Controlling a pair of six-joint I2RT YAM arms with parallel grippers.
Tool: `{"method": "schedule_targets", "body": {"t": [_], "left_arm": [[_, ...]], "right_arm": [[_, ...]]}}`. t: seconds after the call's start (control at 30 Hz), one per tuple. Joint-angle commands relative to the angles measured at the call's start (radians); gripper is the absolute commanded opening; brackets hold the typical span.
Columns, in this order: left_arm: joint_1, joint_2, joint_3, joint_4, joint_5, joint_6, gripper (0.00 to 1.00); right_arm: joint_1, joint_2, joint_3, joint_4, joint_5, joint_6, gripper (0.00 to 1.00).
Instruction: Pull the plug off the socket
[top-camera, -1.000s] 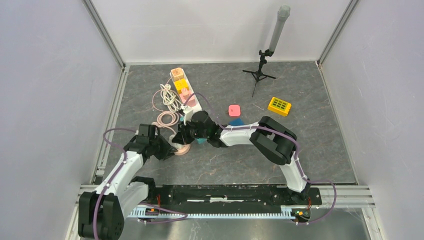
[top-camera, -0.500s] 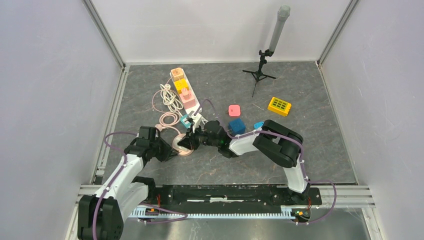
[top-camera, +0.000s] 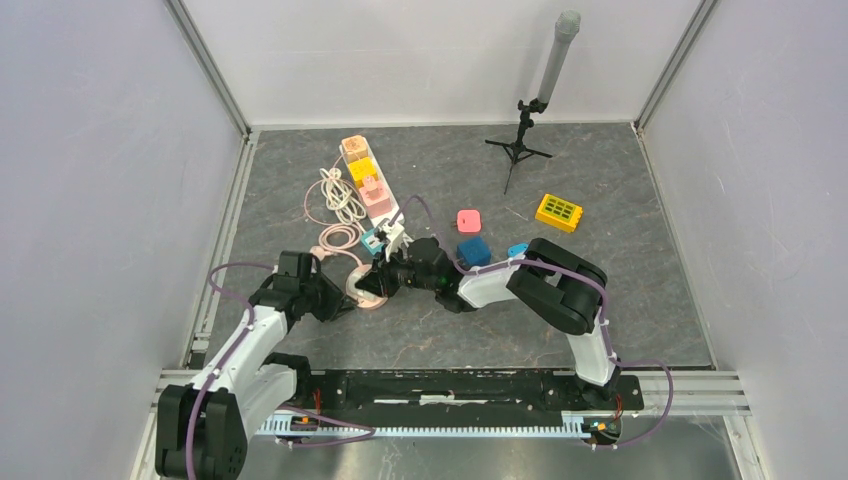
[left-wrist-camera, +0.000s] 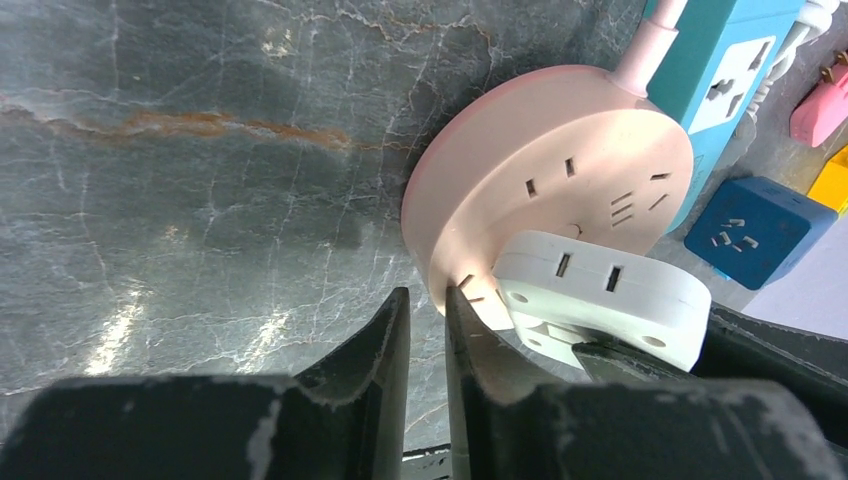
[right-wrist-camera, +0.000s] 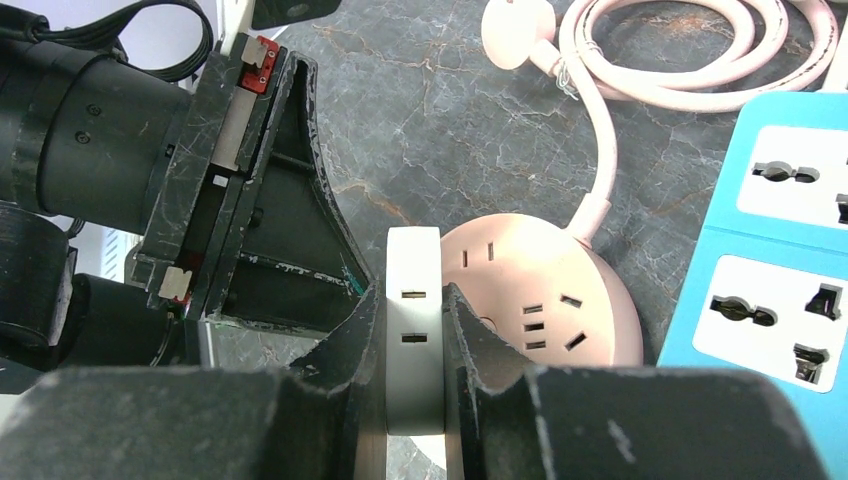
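Right hand (right-wrist-camera: 413, 292) shifted, gripping plug (right-wrist-camera: 413, 335) (prongs hidden) at socket (right-wrist-camera: 560, 290).

The left arm (top-camera: 245, 335) is stretched low and forward, the jaws of its gripper (left-wrist-camera: 425, 298) drawn together to a slit. The right arm (top-camera: 545, 285) is folded leftward, its gripper (right-wrist-camera: 413, 295) clamped on the white plug (right-wrist-camera: 413, 255).

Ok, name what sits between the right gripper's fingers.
The white plug, clamped edge-on by the right gripper; the right wrist view shows it plainly.
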Motion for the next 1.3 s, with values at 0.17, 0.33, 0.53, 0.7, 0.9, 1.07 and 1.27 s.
{"method": "schedule_targets", "body": {"t": [0.17, 0.33, 0.53, 0.7, 0.9, 1.07, 1.27], "left_arm": [[0.01, -0.042, 0.056, -0.072, -0.138, 0.015, 0.33], [0.01, -0.089, 0.054, -0.092, -0.159, 0.014, 0.32], [0.01, -0.026, 0.004, -0.088, -0.19, 0.001, 0.26], [0.01, 0.017, -0.045, -0.058, -0.223, -0.003, 0.24], [0.008, 0.033, -0.054, -0.041, -0.223, 0.004, 0.23], [0.008, 0.037, -0.049, -0.042, -0.222, 0.016, 0.22], [0.008, -0.012, -0.011, -0.064, -0.201, 0.029, 0.24]], "right_arm": [[0.01, 0.006, 0.084, 0.099, -0.017, 0.123, 0.0], [0.01, 0.047, 0.104, 0.144, -0.059, 0.228, 0.0], [-0.003, 0.065, 0.114, 0.174, -0.072, 0.281, 0.0], [-0.031, 0.09, 0.137, 0.253, -0.115, 0.368, 0.0], [-0.041, 0.087, 0.142, 0.327, -0.157, 0.421, 0.0], [-0.054, 0.066, 0.132, 0.339, -0.156, 0.424, 0.0], [-0.081, -0.061, 0.074, 0.165, -0.04, 0.256, 0.0]]}}
